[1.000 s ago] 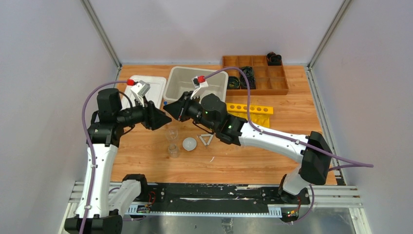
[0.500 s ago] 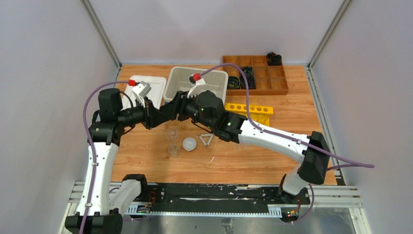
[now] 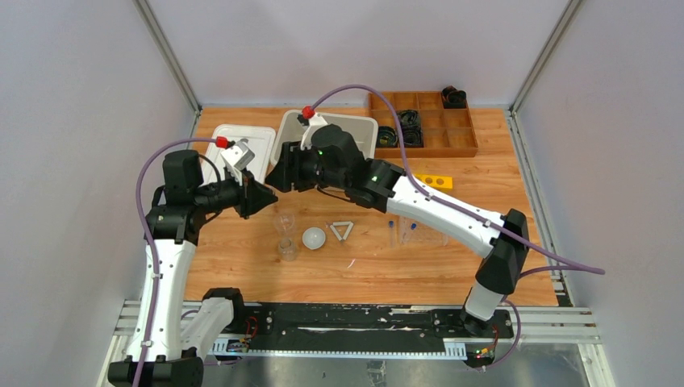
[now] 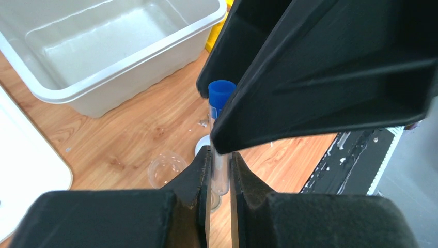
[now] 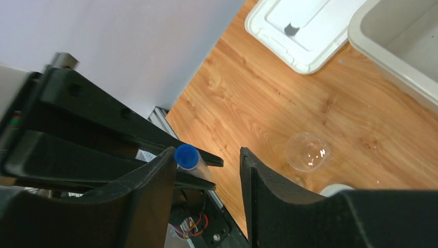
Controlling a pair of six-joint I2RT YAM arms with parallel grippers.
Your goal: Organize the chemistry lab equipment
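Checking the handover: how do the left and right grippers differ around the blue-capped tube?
The left gripper is shut on the clear body of the blue-capped tube; the right gripper stands open, the cap in its gap, unclamped. The left gripper points rightward, the right gripper leftward. Both are black, meeting tip to tip above the table.

Robot lab cell, grey panel walls [image 3: 72,121], aluminium posts [image 3: 166,52], wooden tabletop [image 3: 419,270]

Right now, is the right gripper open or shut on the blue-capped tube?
Open. The right gripper has its fingers spread around the blue-capped tube; the left gripper pinches it.
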